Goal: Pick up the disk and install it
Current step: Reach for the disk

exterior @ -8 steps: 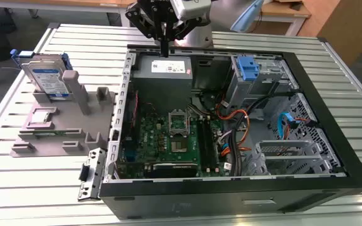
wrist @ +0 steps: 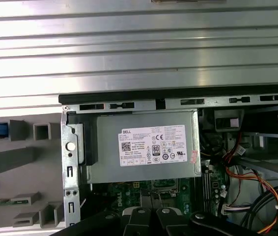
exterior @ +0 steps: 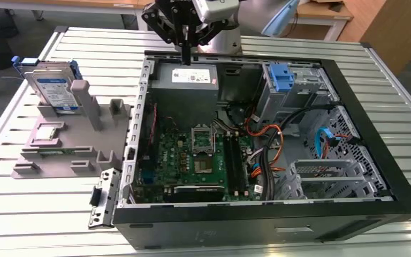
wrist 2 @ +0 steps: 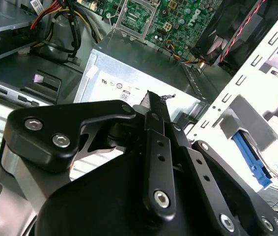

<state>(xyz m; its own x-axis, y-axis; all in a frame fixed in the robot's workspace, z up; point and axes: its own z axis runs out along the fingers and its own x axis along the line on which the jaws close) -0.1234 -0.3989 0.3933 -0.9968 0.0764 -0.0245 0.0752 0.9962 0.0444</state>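
Your pincer (exterior: 186,58): closed, holding nothing, over the power supply (exterior: 191,77). Disk (exterior: 52,88): upright in the grey holder (exterior: 70,144), bench (exterior: 48,225) edge, exterior view's left.

disk (exterior: 54,88): silvery metal, plastic frame | table (exterior: 41,214): ribbed metal | stand (exterior: 62,155): matt plastic
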